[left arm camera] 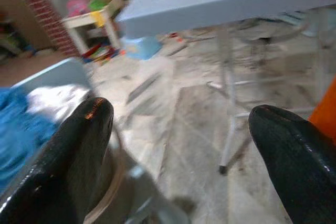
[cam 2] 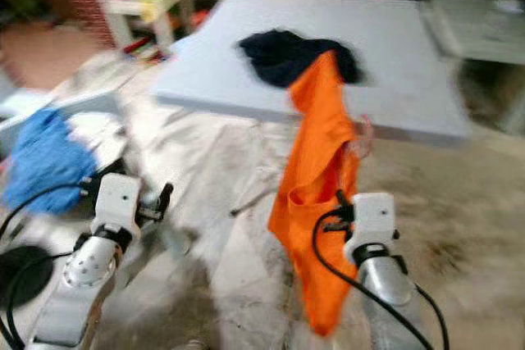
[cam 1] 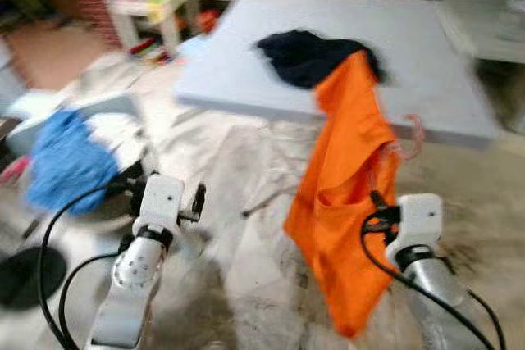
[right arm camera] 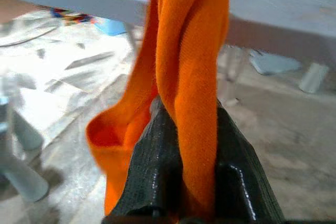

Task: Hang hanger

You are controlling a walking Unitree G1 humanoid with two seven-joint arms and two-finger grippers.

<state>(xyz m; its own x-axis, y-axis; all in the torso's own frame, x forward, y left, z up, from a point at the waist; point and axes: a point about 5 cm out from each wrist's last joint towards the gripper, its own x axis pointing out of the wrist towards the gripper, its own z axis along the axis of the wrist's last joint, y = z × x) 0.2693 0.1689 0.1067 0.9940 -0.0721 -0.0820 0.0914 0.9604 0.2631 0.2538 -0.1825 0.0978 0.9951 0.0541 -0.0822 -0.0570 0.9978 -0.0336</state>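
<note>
Orange garment (cam 1: 344, 194) is held by the right gripper in front of the grey bench (cam 1: 426, 55), its top overlapping in the head view a dark cloth (cam 1: 308, 55) that lies on the bench surface. A pale pink hanger (cam 1: 410, 138) shows just beside the garment's upper right side, at the bench edge; head views are blurred, so its exact hold on the fabric cannot be told.

Right gripper (right arm camera: 184, 145): jaws pressed onto a fold of the orange garment, fabric running up between the two black fingers (right arm camera: 149, 161) in the wrist view. In the head view the right arm sits low, at the garment's lower right side.

Left gripper (left arm camera: 181, 150): jaws spread wide, nothing between them. Held low and to the left, well apart from the garment, pointing toward the bench legs and the littered floor (left arm camera: 189, 124).

Blue cloth (cam 1: 66, 161) heaped at far left, near a white container. Small white table (cam 1: 156, 6) with coloured items beyond the bench's left corner, brick wall beside it.
</note>
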